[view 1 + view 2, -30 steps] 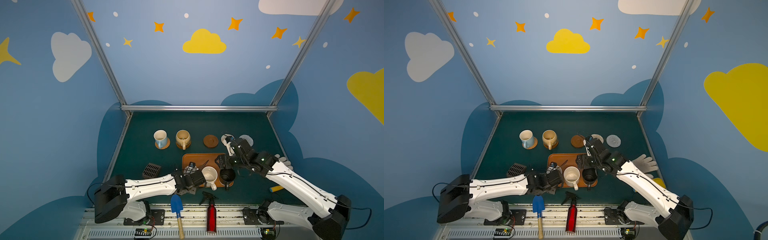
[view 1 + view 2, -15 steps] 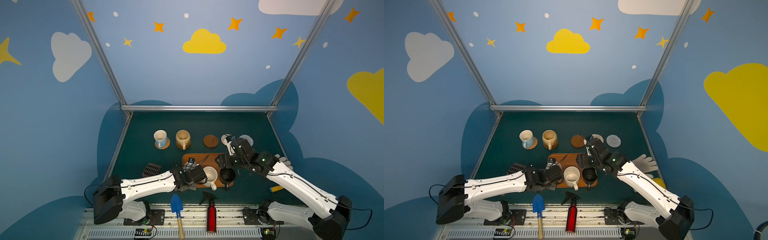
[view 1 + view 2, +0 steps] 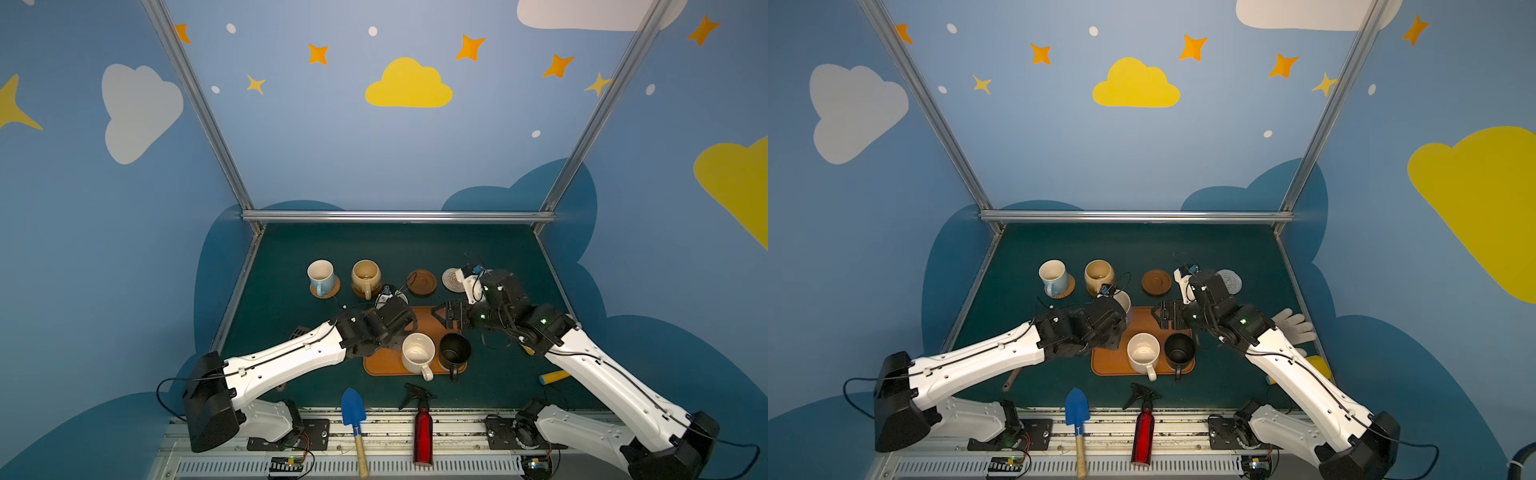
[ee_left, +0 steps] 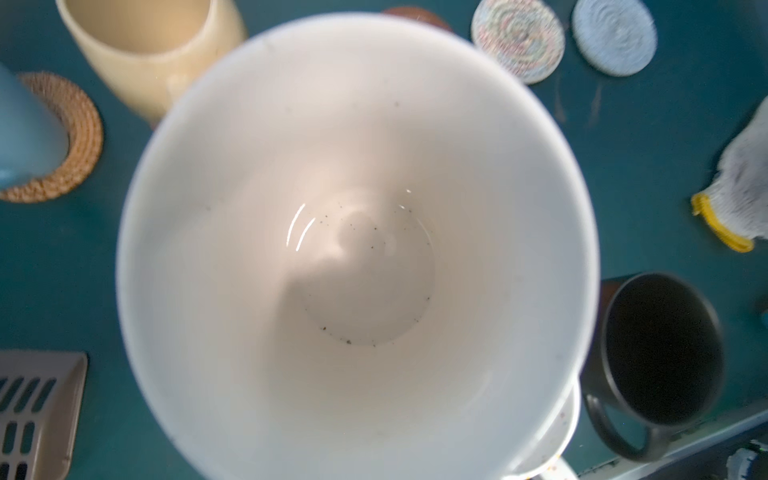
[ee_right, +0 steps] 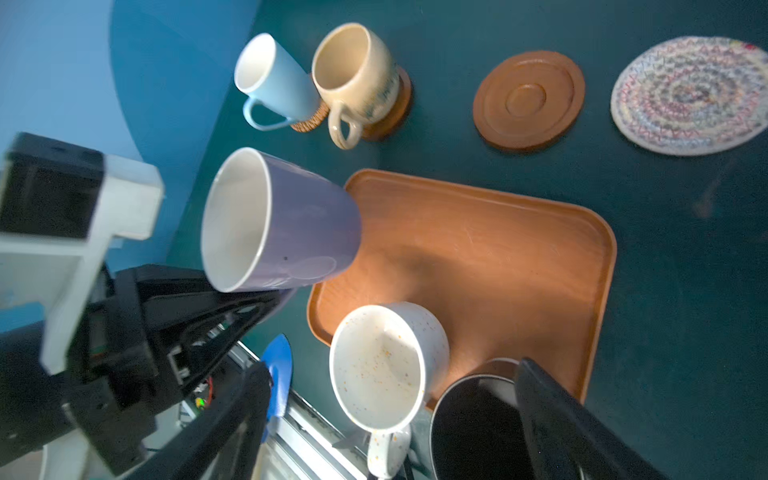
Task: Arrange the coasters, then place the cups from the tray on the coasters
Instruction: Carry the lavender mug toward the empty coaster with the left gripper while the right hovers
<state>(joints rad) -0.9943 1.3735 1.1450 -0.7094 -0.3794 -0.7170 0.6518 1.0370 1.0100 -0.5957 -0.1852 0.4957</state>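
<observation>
Nearest the robot, the cream speckled mug (image 3: 417,353) and the black mug (image 3: 455,351) stand side by side at the near end of the orange-brown tray (image 3: 376,368); both have yet to be moved. Just beyond them, the left gripper (image 5: 262,303) is pinched on the lavender mug (image 5: 291,241), at a spot hidden under its body. The mug appears to be held clear, over the tray's far left corner. Its inside is pale and glossy with a few dark specks at the bottom. The right gripper (image 3: 452,316) hovers over the tray's far right part with its jaws spread wide and holds nothing.

Farther back, the five coasters lie in a row on the green surface. The light blue mug (image 3: 321,276) sits on the rattan coaster (image 3: 330,291) and the tan-yellow mug (image 3: 365,276) on a dark wooden coaster (image 5: 399,112). The second dark wooden coaster (image 3: 422,282), the beige rope coaster (image 3: 451,279) and the pale grey rope coaster (image 3: 1231,281) are bare. So two cups are placed, one is in transit and two remain.
</observation>
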